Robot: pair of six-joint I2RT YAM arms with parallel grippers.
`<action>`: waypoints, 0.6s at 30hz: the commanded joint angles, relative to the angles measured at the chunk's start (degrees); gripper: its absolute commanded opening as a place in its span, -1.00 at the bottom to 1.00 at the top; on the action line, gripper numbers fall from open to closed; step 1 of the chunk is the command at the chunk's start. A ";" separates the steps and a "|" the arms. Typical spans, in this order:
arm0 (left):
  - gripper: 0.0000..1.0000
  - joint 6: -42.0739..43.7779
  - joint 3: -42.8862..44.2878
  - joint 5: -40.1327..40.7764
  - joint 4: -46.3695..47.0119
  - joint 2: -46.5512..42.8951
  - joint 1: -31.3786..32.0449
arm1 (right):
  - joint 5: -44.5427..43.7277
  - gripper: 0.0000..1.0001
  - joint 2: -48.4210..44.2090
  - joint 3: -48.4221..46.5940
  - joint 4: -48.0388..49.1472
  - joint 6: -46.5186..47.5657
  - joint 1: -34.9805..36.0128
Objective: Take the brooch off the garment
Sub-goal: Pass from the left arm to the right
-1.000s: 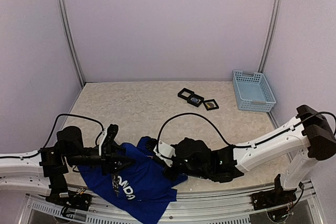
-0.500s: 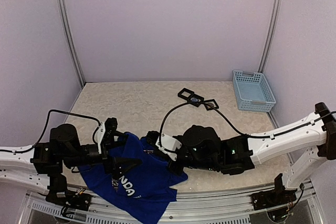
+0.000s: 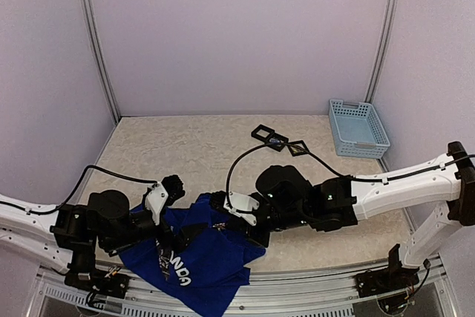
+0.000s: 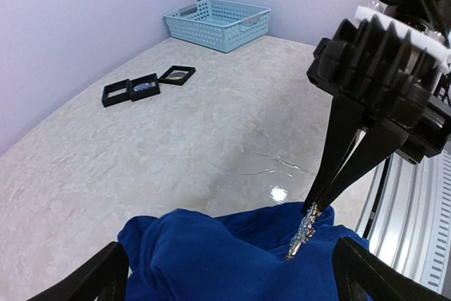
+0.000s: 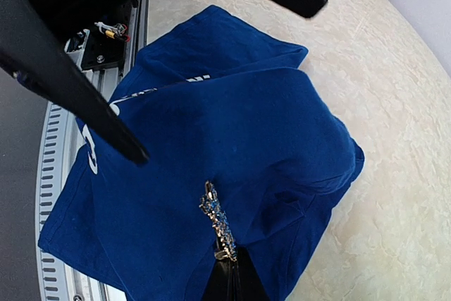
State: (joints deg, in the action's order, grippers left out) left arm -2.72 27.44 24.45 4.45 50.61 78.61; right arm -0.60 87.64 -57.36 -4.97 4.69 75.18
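While the right pincer [image 4: 313, 206] pinches the brooch [image 4: 301, 232] by its end against the blue T-shirt [image 3: 200, 257], the left pincer [image 4: 231, 248] gapes wide over it. The shirt lies bunched at the table [image 3: 193, 146]'s near edge.

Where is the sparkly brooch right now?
In the right wrist view the brooch lies on the blue shirt, its lower end pinched by the right gripper.

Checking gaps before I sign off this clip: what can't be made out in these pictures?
- Whether the pin of the brooch is out of the T-shirt: both wrist views, hidden beneath the brooch and the tips of the right hand.
- The brooch, top view: too small, crowded by the right arm.
- T-shirt lettering: partly folded under, top and right wrist views.
- What the black frames hold: too small, top and left wrist views.
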 commanded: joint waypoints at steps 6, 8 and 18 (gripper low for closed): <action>0.98 1.82 -0.24 6.70 -3.96 -3.28 3.00 | 11.53 -1.00 -0.99 -0.27 -4.67 0.36 -6.61; 0.98 2.62 -0.88 -2.55 -2.01 -2.83 2.91 | 13.20 -1.00 -0.70 -0.49 -5.22 0.56 -6.87; 0.28 0.55 1.28 -18.95 -3.47 4.34 -2.68 | 19.67 -1.00 2.07 -2.02 -8.04 1.37 -7.94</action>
State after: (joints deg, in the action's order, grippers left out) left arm -1.39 27.90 14.72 1.69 55.18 79.26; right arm 15.73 88.12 -57.54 -10.52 5.21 67.75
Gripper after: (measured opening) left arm 0.698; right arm 0.009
